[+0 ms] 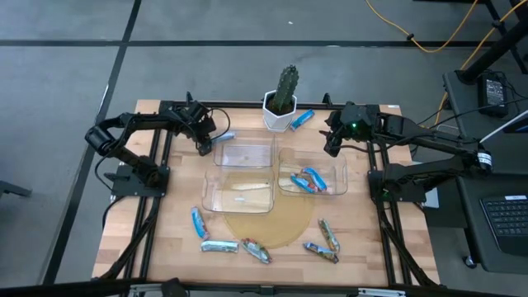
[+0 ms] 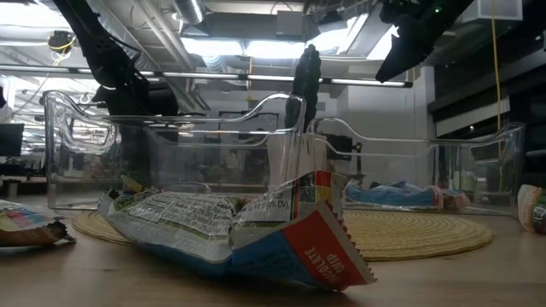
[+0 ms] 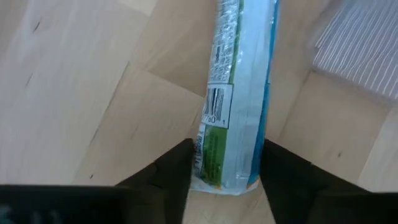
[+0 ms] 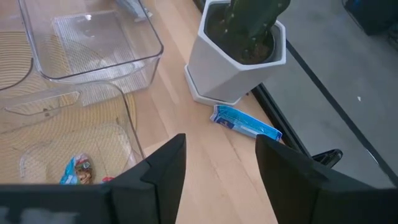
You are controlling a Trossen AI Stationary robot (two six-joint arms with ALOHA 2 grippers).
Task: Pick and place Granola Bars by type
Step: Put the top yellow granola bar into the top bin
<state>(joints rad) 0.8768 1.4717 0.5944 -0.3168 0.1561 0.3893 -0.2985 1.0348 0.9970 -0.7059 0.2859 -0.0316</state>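
A silver-blue and green granola bar (image 3: 239, 93) lies flat on the wood by the far-left bin (image 1: 245, 153). It also shows in the high view as the silver-blue bar (image 1: 224, 136). My left gripper (image 3: 227, 180) is open and low over this bar's near end, one finger close on each side. My right gripper (image 4: 221, 165) is open and raised over the far right of the table, between the right bin (image 1: 338, 186) and the cactus pot (image 4: 239, 59). A bright blue bar (image 4: 245, 123) lies beside the pot. Two blue bars (image 1: 307, 180) lie in the right bin. Several more bars (image 1: 219, 246) lie along the near edge.
Three clear bins sit mid-table, partly on a round woven mat (image 1: 272, 227); the near-left bin (image 1: 239, 194) holds no bars. The white pot with the cactus (image 1: 280, 107) stands at the far edge. A crumpled wrapper (image 2: 230, 230) fills the low view's foreground.
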